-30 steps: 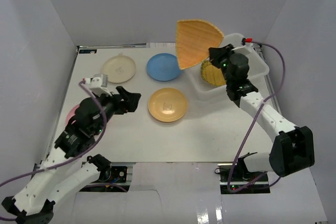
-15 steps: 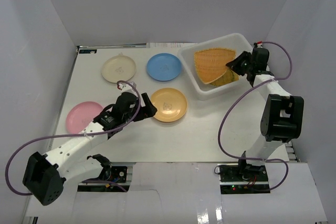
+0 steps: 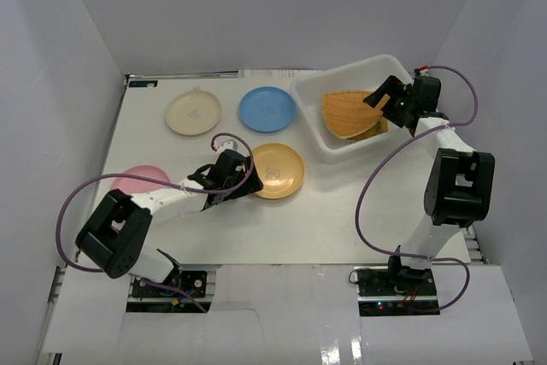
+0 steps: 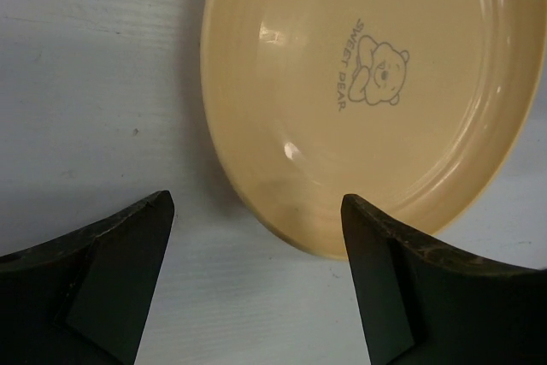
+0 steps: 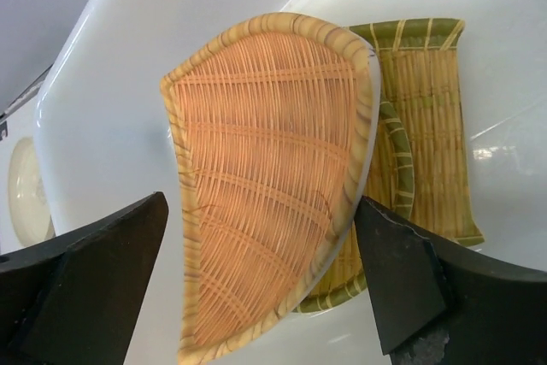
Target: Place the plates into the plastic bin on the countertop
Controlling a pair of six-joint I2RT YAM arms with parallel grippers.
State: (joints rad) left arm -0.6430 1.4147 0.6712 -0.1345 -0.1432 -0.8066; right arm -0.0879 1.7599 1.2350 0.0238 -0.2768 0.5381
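The white plastic bin [image 3: 312, 122] stands at the back right of the countertop [image 3: 342, 211]. A fan-shaped woven tray [image 3: 349, 113] [image 5: 273, 168] lies in it on top of a round woven tray [image 5: 398, 168] and a square one [image 5: 427, 100]. My right gripper [image 3: 380, 96] [image 5: 261, 203] hangs open just above the fan tray, holding nothing. The orange-yellow plate [image 3: 275, 170] [image 4: 359, 83] lies mid-table. My left gripper [image 3: 242, 179] [image 4: 256, 203] is open at its near-left rim, and the right finger overlaps the edge. Cream [image 3: 193, 112] and blue [image 3: 267, 108] plates lie further back. The pink plate [image 3: 141, 179] is partly hidden by the left arm.
Grey walls close in the countertop on three sides. The bin's tall white wall [image 5: 111, 108] rises to the left of the fan tray. Purple cables loop off both arms. The cream plate [image 5: 26, 185] shows past the bin's rim.
My right gripper opened and let go of the fan tray, which now lies flatter in the bin. The left arm reached further right, up to the orange-yellow plate's rim.
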